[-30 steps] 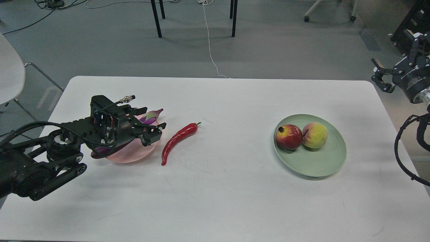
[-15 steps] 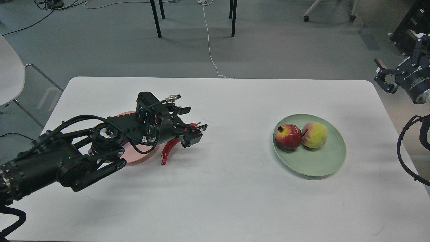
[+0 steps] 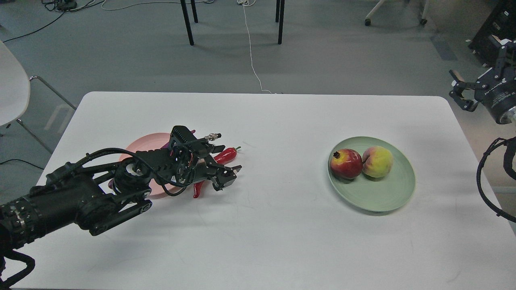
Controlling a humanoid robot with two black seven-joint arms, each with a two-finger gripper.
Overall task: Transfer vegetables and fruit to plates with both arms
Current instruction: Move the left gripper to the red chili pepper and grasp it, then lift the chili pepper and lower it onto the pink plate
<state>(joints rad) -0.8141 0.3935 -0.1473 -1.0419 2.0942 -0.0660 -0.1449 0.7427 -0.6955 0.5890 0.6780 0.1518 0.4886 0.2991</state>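
Observation:
The red chili pepper [image 3: 226, 155] lies on the white table [image 3: 258, 241] just right of the pale pink plate [image 3: 141, 146]. My left gripper [image 3: 225, 162] is open and low over the chili's middle, one finger on each side of it. The purple eggplant is almost wholly hidden behind my left arm on the pink plate; only a sliver [image 3: 192, 131] shows. The dark red pomegranate [image 3: 346, 163] and the yellow-green peach [image 3: 377, 161] sit touching on the pale green plate [image 3: 387, 198]. My right gripper [image 3: 459, 90] is open and empty, raised beyond the table's right edge.
Black chair legs [image 3: 187, 22] and a white cable [image 3: 252, 56] are on the floor behind the table. A white chair [image 3: 12, 84] stands at the far left. Black cables of my right arm [image 3: 483, 177] hang by the table's right edge.
My left gripper has moved right from over the pink plate to the chili and has come down over it. The right arm has barely moved.

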